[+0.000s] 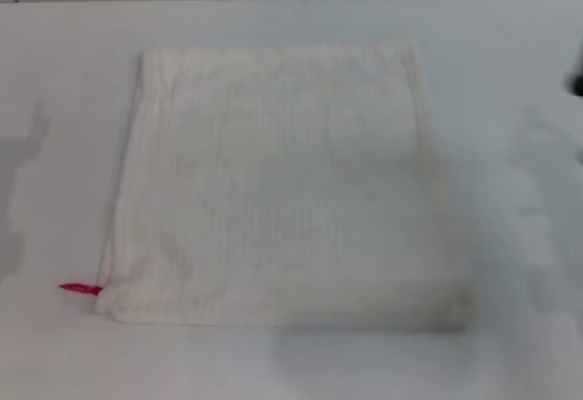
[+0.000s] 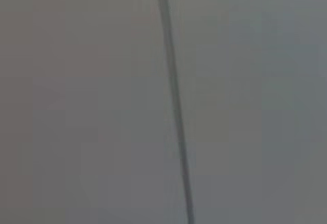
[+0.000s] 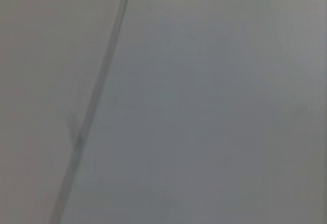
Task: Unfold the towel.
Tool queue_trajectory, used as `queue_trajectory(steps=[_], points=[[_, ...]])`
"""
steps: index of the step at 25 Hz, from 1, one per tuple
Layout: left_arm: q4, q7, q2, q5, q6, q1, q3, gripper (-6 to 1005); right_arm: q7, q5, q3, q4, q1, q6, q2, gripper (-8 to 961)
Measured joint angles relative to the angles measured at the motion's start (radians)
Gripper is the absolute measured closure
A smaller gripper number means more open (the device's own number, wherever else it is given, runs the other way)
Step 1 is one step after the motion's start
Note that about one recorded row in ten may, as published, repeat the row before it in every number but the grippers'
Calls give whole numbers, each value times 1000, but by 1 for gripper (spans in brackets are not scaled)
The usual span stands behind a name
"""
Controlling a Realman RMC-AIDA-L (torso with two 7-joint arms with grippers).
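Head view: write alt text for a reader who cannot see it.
A cream-white towel lies flat on a white table, roughly square, with faint ribbing. A small pink-red tag sticks out from its near corner on the robot's left. Neither hand is in view.

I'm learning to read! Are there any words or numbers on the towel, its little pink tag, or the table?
None can be read.
The towel: plain cream cloth, no words or numbers.
The pink tag at its near left corner: too small to show any print.
The table: bare white, no writing.
Both wrist views: only a plain grey surface with a dark line, no text.
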State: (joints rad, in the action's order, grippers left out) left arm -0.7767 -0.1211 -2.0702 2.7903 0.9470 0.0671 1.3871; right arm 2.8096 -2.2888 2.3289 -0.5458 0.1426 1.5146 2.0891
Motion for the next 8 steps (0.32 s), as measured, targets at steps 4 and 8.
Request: queue_trajectory(steps=[4,8], points=[[401,173,-1,-109,269,106,7,165,50,86,15,68,-13,57,1,931],[430,175,0,-124,277,109,11,165,69,102,16,92,-18,14,2,931]])
